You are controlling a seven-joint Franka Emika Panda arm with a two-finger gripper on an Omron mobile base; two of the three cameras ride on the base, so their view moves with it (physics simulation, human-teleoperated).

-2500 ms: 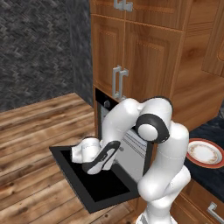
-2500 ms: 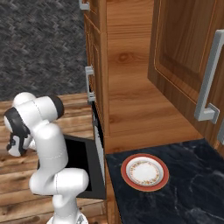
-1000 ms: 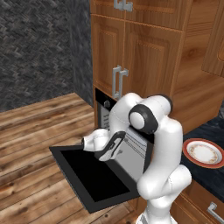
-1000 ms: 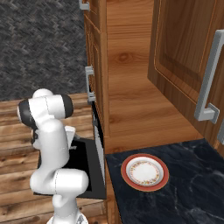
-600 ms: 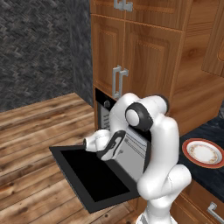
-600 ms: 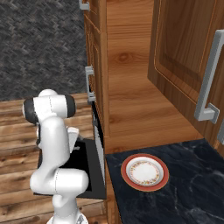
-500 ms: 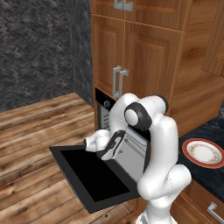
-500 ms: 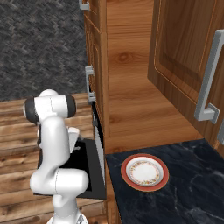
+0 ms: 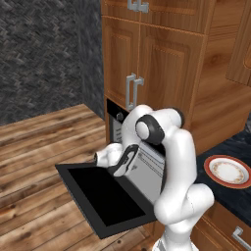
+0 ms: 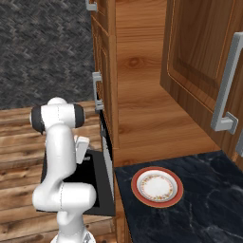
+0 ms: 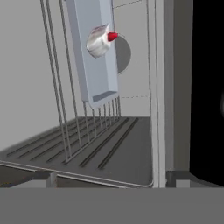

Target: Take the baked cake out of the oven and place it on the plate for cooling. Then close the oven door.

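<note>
White cake [image 11: 99, 40] sits on the grey tray [image 11: 94, 65] deep inside the oven [image 9: 139, 157], ahead of my wide-open, empty jaws; the oven door [image 9: 105, 196] hangs open below me.

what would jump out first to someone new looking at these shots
The white arm bends toward the oven, whose black door lies folded down flat over the wooden floor. In the hand view, the small white cake with its red dot sits on a grey tray inside. The red-rimmed plate waits bare on the dark counter beside the oven.
</note>
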